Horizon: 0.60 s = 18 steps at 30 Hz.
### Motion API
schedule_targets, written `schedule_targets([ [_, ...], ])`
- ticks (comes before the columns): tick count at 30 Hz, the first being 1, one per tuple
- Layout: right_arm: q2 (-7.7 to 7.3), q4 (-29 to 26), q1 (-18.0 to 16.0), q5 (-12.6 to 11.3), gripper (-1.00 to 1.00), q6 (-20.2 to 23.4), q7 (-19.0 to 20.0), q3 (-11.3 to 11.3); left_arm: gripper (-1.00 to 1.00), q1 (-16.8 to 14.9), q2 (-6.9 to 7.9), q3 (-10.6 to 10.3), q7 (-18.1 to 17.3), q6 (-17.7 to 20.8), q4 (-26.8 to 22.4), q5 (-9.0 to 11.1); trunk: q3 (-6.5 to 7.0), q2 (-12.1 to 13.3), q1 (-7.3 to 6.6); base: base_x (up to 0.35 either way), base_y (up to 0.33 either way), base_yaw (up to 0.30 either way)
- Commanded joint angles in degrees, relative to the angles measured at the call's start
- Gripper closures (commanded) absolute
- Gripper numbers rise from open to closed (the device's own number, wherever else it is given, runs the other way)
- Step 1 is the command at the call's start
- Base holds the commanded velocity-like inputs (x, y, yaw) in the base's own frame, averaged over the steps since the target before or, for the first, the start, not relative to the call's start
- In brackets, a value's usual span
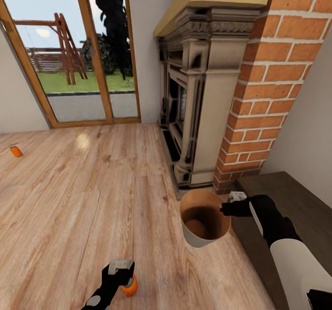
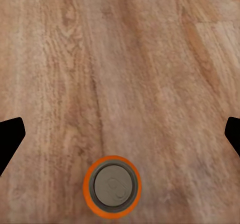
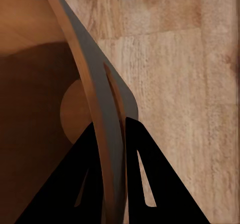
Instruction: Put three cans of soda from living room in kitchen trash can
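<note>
One orange can (image 2: 112,185) stands upright on the floor under the open left end effector (image 2: 120,134): centre, lower, then close, while the right end effector (image 3: 111,134) pinches the bin (image 1: 204,223) rim.

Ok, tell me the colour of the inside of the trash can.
Brown, wood-coloured inside the trash can, grey outside; the head view shows it best.

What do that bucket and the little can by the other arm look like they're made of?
The bucket looks wood-lined: brown grain inside, a smooth matte grey outside, with thin walls. The can looks like painted metal, with a glossy orange side and a dull silver top. Both are rendered, so this is a guess.
</note>
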Motion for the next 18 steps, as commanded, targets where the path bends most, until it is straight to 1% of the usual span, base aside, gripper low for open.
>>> schedule_targets([
  [1,0.04,-0.1,0.0,-1.7,1.00,0.5,0.6,-0.1,-1.00,0.0,0.00,0.0,0.0,0.0,0.0,0.0,-0.18,-0.4,0.22,0.000,0.000,0.000],
  [8,0.11,-0.2,0.0,-1.7,1.00,0.5,0.6,-0.1,-1.00,0.0,0.03,0.0,0.0,0.0,0.0,0.0,-1.58,-3.2,1.76,0.000,0.000,0.000],
  [18,0.20,-0.3,0.0,-1.7,1.00,0.5,0.6,-0.1,-1.00,0.0,-0.01,0.0,0.0,0.0,0.0,0.0,-4.18,-7.2,3.95,0.000,0.000,0.000],
])
